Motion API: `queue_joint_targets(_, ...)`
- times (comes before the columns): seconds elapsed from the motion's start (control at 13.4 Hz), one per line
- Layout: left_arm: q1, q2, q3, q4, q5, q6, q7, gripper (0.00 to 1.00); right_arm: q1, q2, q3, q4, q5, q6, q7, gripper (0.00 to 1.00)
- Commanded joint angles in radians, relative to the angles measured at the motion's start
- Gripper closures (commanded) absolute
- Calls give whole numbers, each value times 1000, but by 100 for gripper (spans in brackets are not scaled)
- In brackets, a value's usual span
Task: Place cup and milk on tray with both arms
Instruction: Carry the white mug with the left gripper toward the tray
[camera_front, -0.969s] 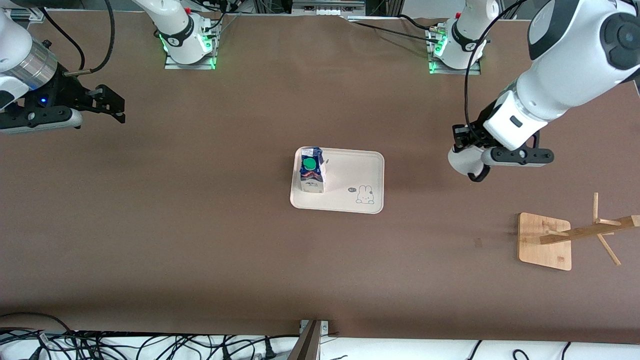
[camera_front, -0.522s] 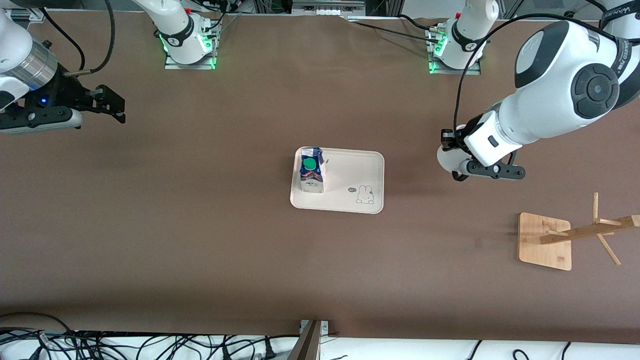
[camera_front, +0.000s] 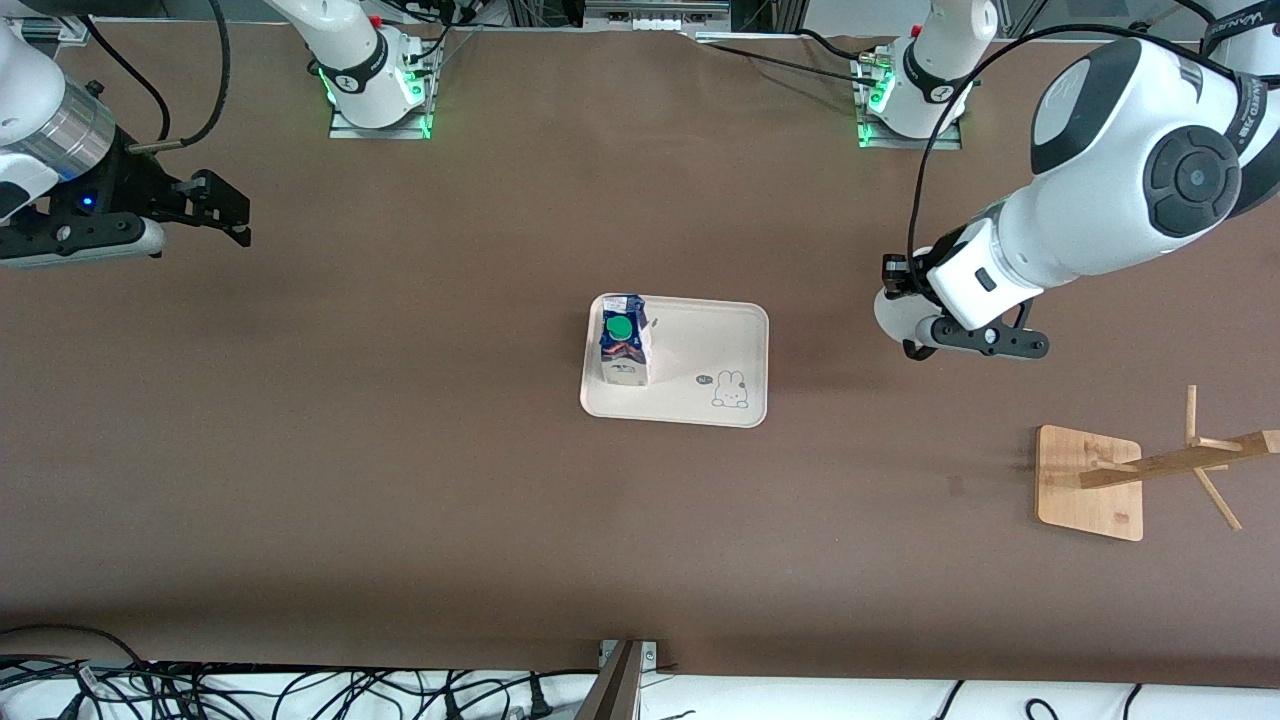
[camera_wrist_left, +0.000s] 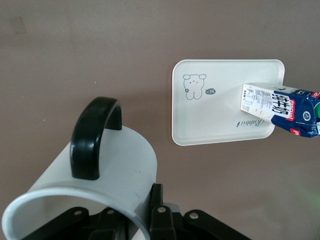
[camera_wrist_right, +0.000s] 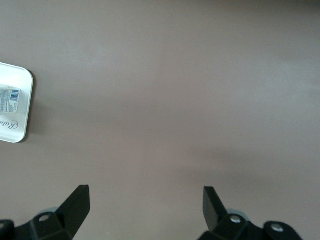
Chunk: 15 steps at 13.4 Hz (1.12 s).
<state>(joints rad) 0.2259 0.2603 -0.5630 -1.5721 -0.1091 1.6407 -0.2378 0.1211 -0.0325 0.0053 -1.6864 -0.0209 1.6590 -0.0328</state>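
Note:
The milk (camera_front: 623, 340), a dark blue carton with a green cap, stands on the cream tray (camera_front: 715, 340) at the tray's end toward the right arm. The wrist views show both too: the milk (camera_wrist_left: 285, 110) on the tray (camera_wrist_left: 215, 120), and a corner of the tray (camera_wrist_right: 22, 100). My left gripper (camera_front: 900, 298) is shut on the rim of the white cup (camera_front: 892, 318). It holds the cup over bare table, beside the tray toward the left arm's end. The cup (camera_wrist_left: 105, 175) hangs about upright with its black handle (camera_wrist_left: 95, 135) toward the table's front edge. My right gripper (camera_front: 225, 210) waits open over the right arm's end of the table, its fingers (camera_wrist_right: 75, 205) holding nothing.
A square wooden rack base (camera_front: 1090, 485) with a leaning peg post (camera_front: 1180, 462) stands nearer the front camera than the cup, at the left arm's end. Cables (camera_front: 200, 690) lie along the table's front edge.
The left arm swung the cup a short way toward the tray and turned its wrist, then nearly stopped. The right arm, milk and tray have not moved.

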Motion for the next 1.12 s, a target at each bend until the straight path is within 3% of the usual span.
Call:
queue_joint_targets(0.0, -26, 14, -6, 21, -26, -15, 6, 100, -3, 6, 1, 17, 1, -16, -12, 0)
queue_joint_targets(0.45, -30, 28, -6, 24, -46, -9, -25, 100, 0, 6, 2, 17, 1, -18, -12, 0)
queue_joint_targets(1.04, -118, 51, -8, 26, -78, -7, -123, 100, 14, 5, 4, 16, 1, -21, -7, 0)
